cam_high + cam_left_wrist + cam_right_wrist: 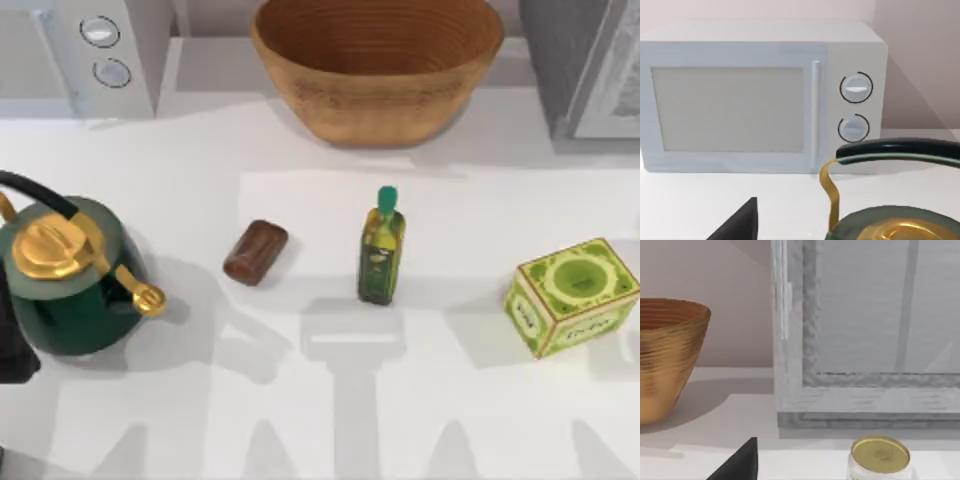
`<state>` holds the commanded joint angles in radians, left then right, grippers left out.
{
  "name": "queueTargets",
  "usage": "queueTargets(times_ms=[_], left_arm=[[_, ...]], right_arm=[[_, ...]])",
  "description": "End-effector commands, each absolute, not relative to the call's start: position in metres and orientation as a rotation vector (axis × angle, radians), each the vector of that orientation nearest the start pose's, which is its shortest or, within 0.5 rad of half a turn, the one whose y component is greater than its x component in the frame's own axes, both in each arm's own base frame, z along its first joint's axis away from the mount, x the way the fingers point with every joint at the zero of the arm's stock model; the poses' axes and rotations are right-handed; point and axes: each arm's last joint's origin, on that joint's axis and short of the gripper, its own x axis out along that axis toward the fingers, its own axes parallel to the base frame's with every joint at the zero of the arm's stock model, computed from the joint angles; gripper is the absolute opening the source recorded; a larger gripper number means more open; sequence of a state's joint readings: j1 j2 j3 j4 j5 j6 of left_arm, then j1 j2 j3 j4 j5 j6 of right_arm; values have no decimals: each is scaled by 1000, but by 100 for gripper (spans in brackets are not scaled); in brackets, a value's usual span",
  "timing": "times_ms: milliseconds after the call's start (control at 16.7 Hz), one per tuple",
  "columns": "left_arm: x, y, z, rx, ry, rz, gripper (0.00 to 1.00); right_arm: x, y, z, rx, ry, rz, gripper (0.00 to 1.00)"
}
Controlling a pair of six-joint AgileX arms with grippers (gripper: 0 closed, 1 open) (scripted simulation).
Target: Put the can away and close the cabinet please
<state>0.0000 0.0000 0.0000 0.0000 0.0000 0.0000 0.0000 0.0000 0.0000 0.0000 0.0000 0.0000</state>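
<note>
The cabinet (565, 60) is a grey box at the table's back right, with a pale framed door panel (615, 80). In the right wrist view its framed front (865, 340) rises close ahead, and I cannot tell how far the door stands open. A small pale cylinder with a gold top (880, 455), which looks like the can, stands upright on the table just in front of the cabinet. A dark part of my right gripper (740, 462) shows low in that view, apart from the can. My left arm (12, 345) is parked at the left edge beside the kettle, its gripper (740, 222) facing the microwave.
A white microwave (90, 50) stands at the back left and a wooden bowl (375, 60) at the back middle. A green and gold kettle (70, 270) sits at the left. A brown cylinder (255, 252) lies on its side mid-table, beside an oil bottle (381, 250) and a green box (572, 295).
</note>
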Motion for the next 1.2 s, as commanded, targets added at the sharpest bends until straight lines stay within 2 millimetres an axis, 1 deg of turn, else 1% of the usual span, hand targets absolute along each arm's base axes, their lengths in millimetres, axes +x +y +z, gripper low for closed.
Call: queueTargets(times_ms=[180,300,420,540,720,840,1020,1200], left_arm=[[106,-1,160,0,0,0,100],[106,-1,160,0,0,0,100],[106,-1,160,0,0,0,100],[106,-1,160,0,0,0,100],[106,-1,160,0,0,0,100],[106,-1,160,0,0,0,100],[106,-1,160,0,0,0,100],[106,-1,160,0,0,0,100]], right_arm=[[106,-1,161,-1,0,-1,100],[109,-2,165,-3,3,-2,100],[115,-3,171,-8,16,-3,100],[125,-4,176,-13,47,-4,100],[149,-8,177,-18,136,-10,100],[169,-11,171,-18,210,-16,100],[201,-19,154,-13,319,-27,100],[226,-26,131,-5,404,-33,100]])
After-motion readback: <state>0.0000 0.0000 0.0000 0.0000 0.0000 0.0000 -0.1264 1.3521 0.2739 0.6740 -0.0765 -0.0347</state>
